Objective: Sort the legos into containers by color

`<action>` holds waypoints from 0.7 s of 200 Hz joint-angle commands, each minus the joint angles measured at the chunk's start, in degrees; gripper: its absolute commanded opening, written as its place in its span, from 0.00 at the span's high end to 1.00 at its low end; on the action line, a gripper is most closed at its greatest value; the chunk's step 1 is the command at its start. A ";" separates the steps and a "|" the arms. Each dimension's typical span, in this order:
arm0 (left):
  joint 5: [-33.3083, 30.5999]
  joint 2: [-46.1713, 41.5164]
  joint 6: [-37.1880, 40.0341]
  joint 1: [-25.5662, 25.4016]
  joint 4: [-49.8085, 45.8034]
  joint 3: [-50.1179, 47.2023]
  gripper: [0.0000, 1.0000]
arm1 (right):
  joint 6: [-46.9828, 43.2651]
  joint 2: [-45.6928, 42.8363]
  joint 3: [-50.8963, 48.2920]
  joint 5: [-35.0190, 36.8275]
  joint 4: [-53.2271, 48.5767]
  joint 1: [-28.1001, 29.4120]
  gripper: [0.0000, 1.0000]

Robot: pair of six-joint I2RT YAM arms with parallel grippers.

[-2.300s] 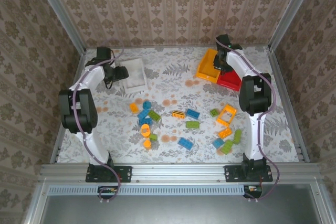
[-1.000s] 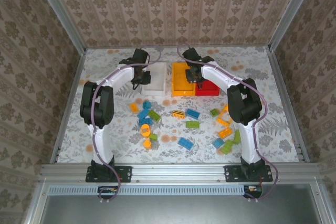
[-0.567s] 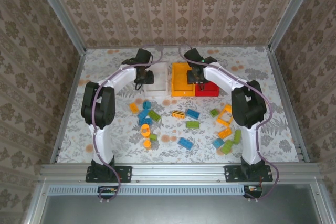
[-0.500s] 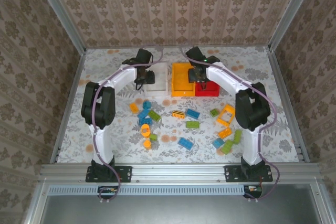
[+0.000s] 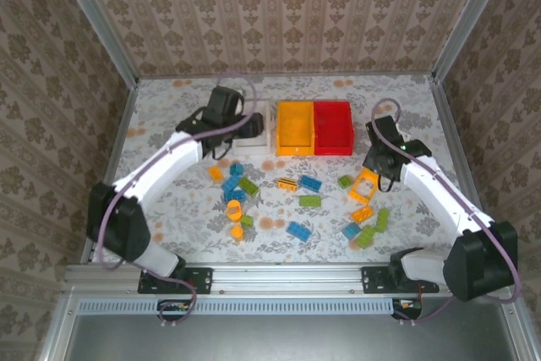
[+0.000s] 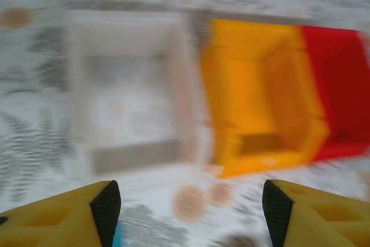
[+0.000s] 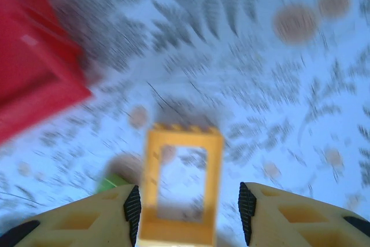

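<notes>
Right end effector (image 7: pixel 189 206) spread above orange frame lego (image 7: pixel 152 183) lying on the surface (image 7: pixel 260 85); nothing gripped.
Left end effector (image 6: pixel 189 209) spread, empty, near white bin (image 6: pixel 133 24). Advise: straddle one frame bar, descend squarely, then close.

Beige damask walls (image 5: pixel 279 14); fern-print tabletop (image 5: pixel 406 95); aluminium frame (image 5: pixel 287 275); even light

white bin (image 6: pixel 136 157) motion-blurred, red bin (image 7: pixel 34 85) cut off at edge
</notes>
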 commanded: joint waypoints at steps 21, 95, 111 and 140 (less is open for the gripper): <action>-0.65 -7.72 -6.11 -18.48 12.61 -11.68 0.31 | 3.81 0.32 -8.81 -7.17 2.93 -3.29 0.55; -8.08 -11.44 -9.80 -31.17 13.50 -17.15 0.32 | 2.98 9.51 -12.45 -9.79 11.88 -4.51 0.72; -8.37 -11.81 -9.92 -31.69 13.73 -17.32 0.33 | 3.01 10.29 -12.73 -9.46 12.68 -4.52 0.80; -8.59 -11.17 -9.49 -32.06 13.06 -16.39 0.33 | 2.24 9.07 -11.74 -6.21 11.48 -4.51 0.99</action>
